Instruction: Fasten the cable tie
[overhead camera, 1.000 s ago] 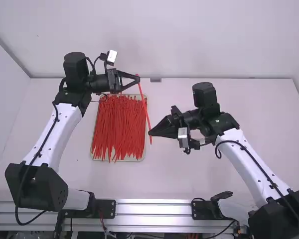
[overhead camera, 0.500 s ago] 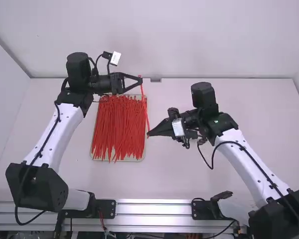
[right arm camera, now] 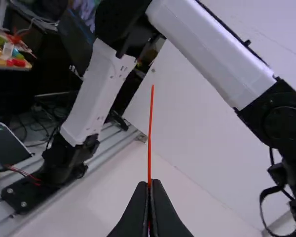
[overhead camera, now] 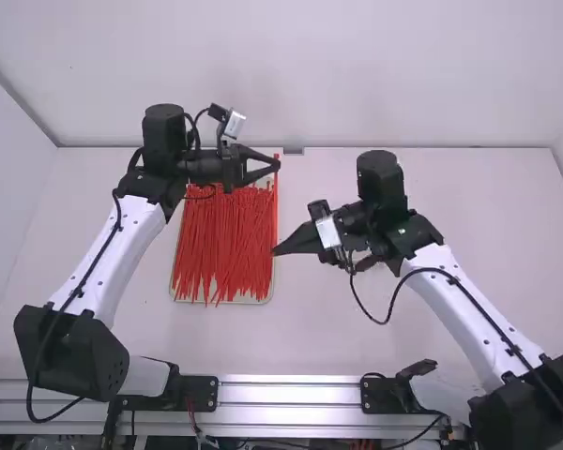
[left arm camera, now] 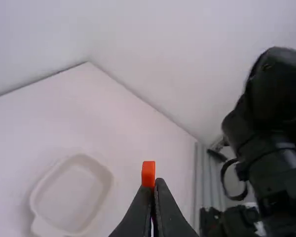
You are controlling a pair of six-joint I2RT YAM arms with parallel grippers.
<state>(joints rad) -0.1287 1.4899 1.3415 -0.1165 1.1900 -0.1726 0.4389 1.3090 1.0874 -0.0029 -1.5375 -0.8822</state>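
One red cable tie (overhead camera: 275, 202) is stretched in the air between the two arms, above the right edge of the heap of spare ties (overhead camera: 220, 244) on its flat board (overhead camera: 263, 300). The left pincer (overhead camera: 267, 166) is clamped together on the tie's blocky far end (left arm camera: 148, 173), probably the locking head. The right pincer (overhead camera: 280, 249) is pinched tight on the thin strap (right arm camera: 151, 128) at the near end. The strap runs straight, taut and narrow, smooth plastic with a slight sheen, well above the white tabletop (overhead camera: 450, 187). It looks feather-light and springy, stiff enough along its length to hold a line, yet ready to bow or twist away if pushed off-axis. The slick strap could slide through the fingers, so a grip close behind the tip seems best for steering it into the head's slot.
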